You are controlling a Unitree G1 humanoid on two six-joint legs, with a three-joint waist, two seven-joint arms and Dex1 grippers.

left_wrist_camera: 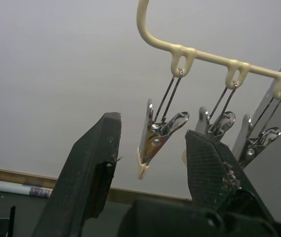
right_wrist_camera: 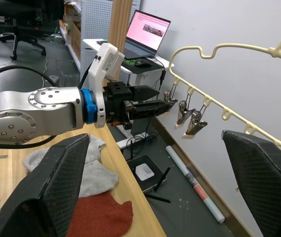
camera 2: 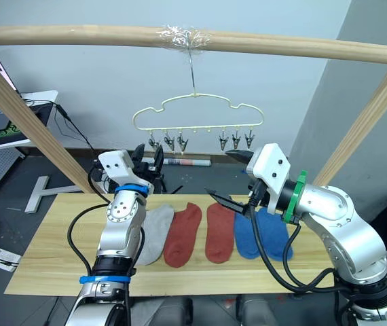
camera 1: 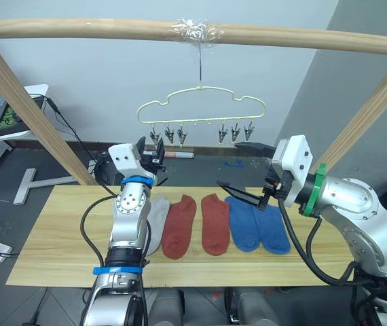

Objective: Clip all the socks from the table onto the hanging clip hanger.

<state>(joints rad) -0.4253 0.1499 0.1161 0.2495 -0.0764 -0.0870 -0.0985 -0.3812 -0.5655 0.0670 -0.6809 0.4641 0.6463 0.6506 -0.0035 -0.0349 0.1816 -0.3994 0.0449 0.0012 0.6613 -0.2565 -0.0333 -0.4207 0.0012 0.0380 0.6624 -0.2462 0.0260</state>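
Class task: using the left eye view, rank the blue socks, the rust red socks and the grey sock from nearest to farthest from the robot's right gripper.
1. Blue socks, just below the right gripper.
2. Rust red socks, mid-table.
3. Grey sock, beside the left arm.

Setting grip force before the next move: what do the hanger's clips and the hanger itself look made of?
The clips look like bare shiny metal, with bright glints on sprung jaws and wire loops. The clip hanger looks like thin wire under a smooth pale yellow coating, likely plastic, judging by its rounded, blobby eyelets.

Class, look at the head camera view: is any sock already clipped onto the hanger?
No. All six clips on the clip hanger hang bare, and the socks lie flat on the table.
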